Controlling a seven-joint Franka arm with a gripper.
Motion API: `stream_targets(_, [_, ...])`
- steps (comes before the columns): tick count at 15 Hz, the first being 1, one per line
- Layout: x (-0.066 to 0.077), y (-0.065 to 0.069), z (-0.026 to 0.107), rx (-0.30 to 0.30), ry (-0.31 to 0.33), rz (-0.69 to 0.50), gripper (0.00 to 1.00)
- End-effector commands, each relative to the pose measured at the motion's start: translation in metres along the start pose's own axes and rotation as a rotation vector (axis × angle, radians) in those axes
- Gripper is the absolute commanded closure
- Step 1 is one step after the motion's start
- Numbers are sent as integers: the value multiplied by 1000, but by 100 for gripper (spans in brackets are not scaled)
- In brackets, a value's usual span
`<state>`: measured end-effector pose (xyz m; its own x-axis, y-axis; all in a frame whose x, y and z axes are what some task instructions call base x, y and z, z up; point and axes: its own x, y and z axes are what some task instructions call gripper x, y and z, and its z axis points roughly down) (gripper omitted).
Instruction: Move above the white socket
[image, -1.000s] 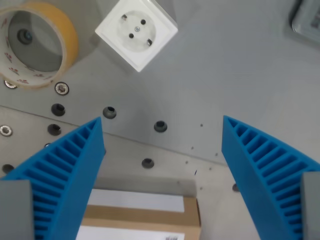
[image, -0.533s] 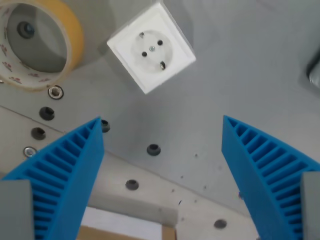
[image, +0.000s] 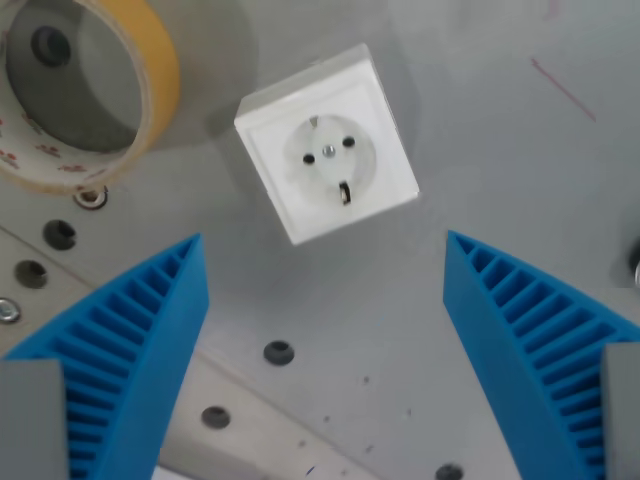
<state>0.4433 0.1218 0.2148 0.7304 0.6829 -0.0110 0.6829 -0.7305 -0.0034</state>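
Hovering with gripper (image: 325, 300) spread wide, empty, short of white socket (image: 328, 158) lying on desk (image: 500, 130); probably rigid, light plastic, grippable across flat sides.

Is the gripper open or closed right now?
Open: the gripper has its blue fingers spread wide with nothing between them.

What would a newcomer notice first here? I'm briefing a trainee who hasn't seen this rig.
The white socket stands out, sitting tilted on the grey table just above the picture's centre. At the wrist view's upper left lies a tape roll, cut off by the edge. The open end effector frames the bottom with two ribbed blue fingers, nothing between them.
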Motion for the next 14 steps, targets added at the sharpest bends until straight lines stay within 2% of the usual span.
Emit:
stream_targets(1, [2, -3, 17, -93, 71, -266, 0])
stream_targets(7, [9, -3, 41, -94, 63, -293, 0])
stream_targets(14, [12, -4, 51, -95, 56, -260, 0])
